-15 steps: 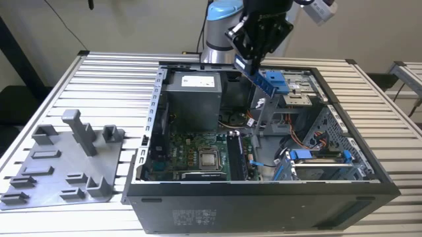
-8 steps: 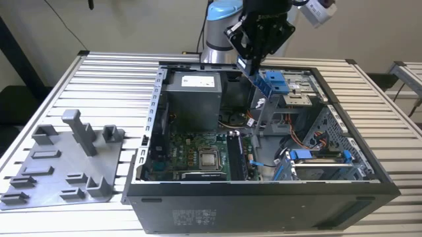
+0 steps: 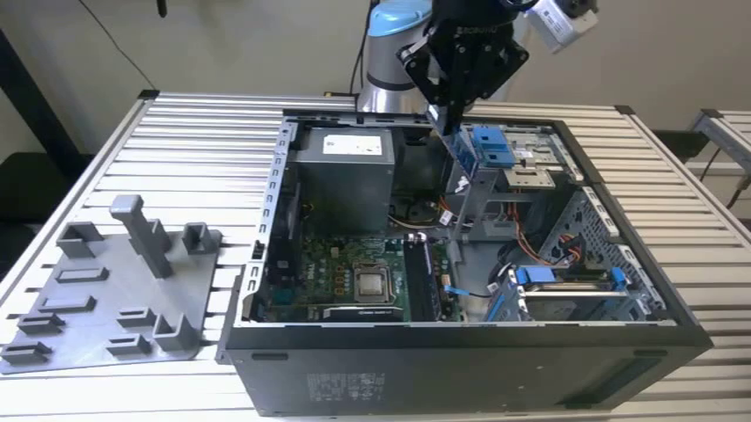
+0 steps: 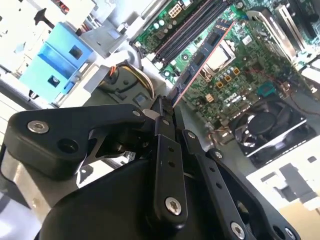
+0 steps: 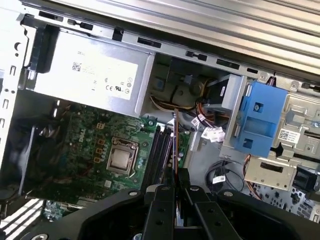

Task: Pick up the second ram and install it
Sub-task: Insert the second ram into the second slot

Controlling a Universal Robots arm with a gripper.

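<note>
One pincer [image 4: 164, 114] pinches the second ram [image 4: 202, 56] — endwise.

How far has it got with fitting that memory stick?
Pickup looks done: the hand is shut on the second ram, holding it over the open computer case. Left: the ram is not yet seated in the memory slots below.
</note>
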